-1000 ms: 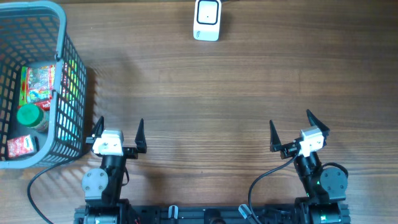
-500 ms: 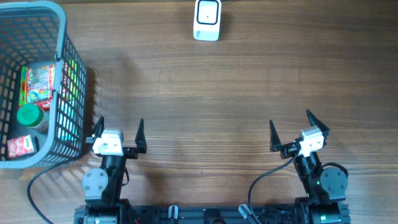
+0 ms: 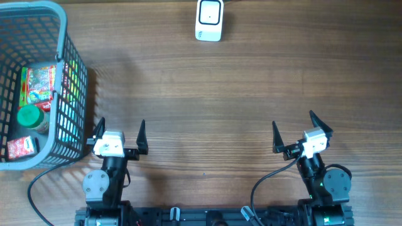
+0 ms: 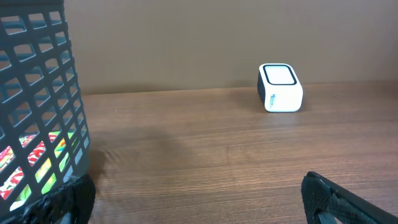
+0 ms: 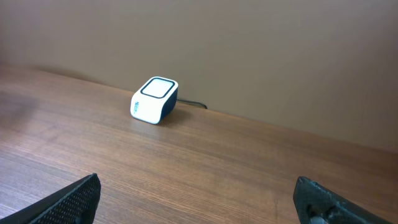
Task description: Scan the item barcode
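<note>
At the near table edge, both arms are sitting tucked over their bases, carrying nothing. Left gripper (image 3: 120,125) is standing with jaws spread wide and empty, pointing out across the brown wood-grain table (image 3: 207,94). Right gripper (image 3: 293,120) is doing the same. Reads as a parked pose: with fingers apart, either arm can go straight into a pick.

Just beside the left gripper, on its outer side, the grey-blue plastic lattice basket (image 3: 74,113) is holding the stock. Nearest the robot is a small red packet (image 3: 21,146), then a green-capped round bottle (image 3: 29,117), then a red printed snack packet (image 3: 38,85) farther back. So the item to scan is lying inside the basket, untouched. Can't tell which one is meant, and no barcode is showing in any view.

Far edge, roughly centred between the arms, the white box-shaped barcode scanner (image 3: 209,20) is sitting with its dark-framed window facing up. Judging by that, the code is going to need presenting face-down over it. Left arm is looking like the natural picker, being next to the basket.
</note>
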Controlling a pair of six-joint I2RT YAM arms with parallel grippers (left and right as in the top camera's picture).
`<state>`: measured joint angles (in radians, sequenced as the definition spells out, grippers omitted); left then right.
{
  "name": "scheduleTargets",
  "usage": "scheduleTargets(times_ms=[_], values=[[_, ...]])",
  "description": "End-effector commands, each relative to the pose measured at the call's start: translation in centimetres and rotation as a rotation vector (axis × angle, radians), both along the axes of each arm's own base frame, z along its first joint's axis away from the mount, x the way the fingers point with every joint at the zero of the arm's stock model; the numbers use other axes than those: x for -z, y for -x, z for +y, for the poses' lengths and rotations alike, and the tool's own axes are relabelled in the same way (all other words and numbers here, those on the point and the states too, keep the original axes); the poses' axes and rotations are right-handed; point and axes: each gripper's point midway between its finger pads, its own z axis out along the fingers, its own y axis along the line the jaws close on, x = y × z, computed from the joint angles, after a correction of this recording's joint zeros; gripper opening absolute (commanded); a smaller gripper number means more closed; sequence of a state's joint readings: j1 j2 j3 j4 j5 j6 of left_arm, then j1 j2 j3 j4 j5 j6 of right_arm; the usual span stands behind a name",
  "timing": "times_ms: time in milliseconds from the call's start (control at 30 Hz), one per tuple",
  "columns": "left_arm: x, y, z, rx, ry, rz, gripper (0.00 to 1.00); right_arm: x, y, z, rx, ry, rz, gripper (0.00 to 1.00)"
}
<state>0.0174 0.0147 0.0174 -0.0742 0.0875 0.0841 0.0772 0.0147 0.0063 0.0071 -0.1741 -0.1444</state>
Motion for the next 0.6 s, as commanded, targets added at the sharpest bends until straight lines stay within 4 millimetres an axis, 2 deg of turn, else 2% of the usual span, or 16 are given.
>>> scheduleTargets(times_ms=[0, 267, 300, 333, 433, 567], values=[[0.3, 0.0, 0.0, -0.003, 0.010, 0.000, 1.00, -0.1, 0.0, -0.2, 0.013, 0.010, -0.009, 1.00], [0.3, 0.0, 0.0, -0.004, 0.009, 0.001, 1.00, -0.1, 0.0, -0.2, 0.013, 0.010, -0.009, 1.00], [-0.2, -0.1, 0.0, -0.003, 0.009, -0.019, 1.00, -0.1, 0.0, -0.2, 0.013, 0.010, -0.009, 1.00], [-1.6, 0.0, -0.5, 0.027, 0.023, -0.076, 1.00, -0.1, 0.0, -0.2, 0.013, 0.010, -0.009, 1.00], [-4.9, 0.7, -3.2, 0.187, 0.020, -0.207, 1.00, -0.1, 0.0, -0.2, 0.013, 0.010, -0.009, 1.00], [-5.6, 1.2, -4.6, 0.273, 0.039, -0.183, 1.00, -0.1, 0.0, -0.2, 0.013, 0.010, -0.009, 1.00]])
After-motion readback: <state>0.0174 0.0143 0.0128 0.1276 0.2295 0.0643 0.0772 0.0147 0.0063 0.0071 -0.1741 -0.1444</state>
